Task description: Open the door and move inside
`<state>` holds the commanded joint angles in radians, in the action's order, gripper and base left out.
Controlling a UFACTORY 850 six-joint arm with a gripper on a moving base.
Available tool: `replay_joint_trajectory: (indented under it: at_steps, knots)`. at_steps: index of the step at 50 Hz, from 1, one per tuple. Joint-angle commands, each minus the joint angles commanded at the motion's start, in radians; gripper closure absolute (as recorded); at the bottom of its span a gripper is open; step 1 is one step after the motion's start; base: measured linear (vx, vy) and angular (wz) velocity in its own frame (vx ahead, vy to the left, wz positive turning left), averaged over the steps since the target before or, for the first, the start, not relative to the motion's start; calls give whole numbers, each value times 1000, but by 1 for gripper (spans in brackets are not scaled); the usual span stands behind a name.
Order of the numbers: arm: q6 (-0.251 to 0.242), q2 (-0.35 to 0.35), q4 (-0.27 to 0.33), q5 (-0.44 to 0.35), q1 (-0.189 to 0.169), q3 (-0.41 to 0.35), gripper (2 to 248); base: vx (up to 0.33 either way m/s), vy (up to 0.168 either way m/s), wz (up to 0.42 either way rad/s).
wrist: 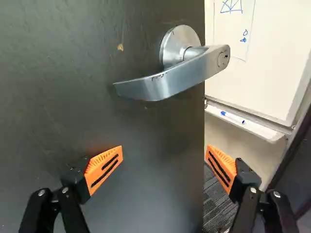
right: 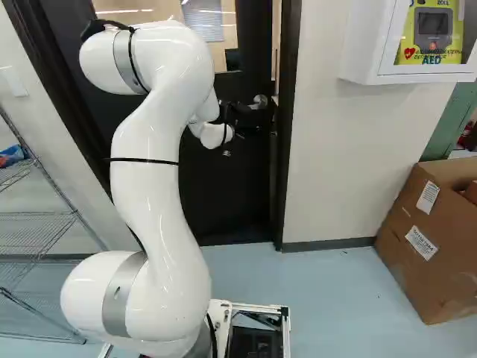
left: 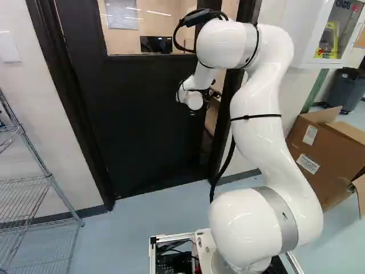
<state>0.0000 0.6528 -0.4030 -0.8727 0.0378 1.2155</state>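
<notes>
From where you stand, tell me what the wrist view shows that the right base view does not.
Only the wrist view: a whiteboard, a blue-and-white marker on its tray, and the orange pads, standing wide apart.

Only the right base view: a cardboard box, a wire shelf, a white wall cabinet and the door's window.

Both: the dark door, its lever handle and the gripper.
</notes>
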Motion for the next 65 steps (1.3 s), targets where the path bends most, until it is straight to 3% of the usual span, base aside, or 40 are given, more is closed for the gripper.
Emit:
replay_joint_trajectory:
  at_steps: [17, 40, 49, 65]
  knots:
    - [0, 38, 0, 0, 13, 52, 3, 0, 0, 0]
    - [0, -55, 10, 0, 18, -75, 3, 0, 0, 0]
    - [0, -96, 65, 0, 30, -129, 3, 0, 0, 0]
    - [0, -139, 214, 4, 68, -185, 3, 0, 0, 0]
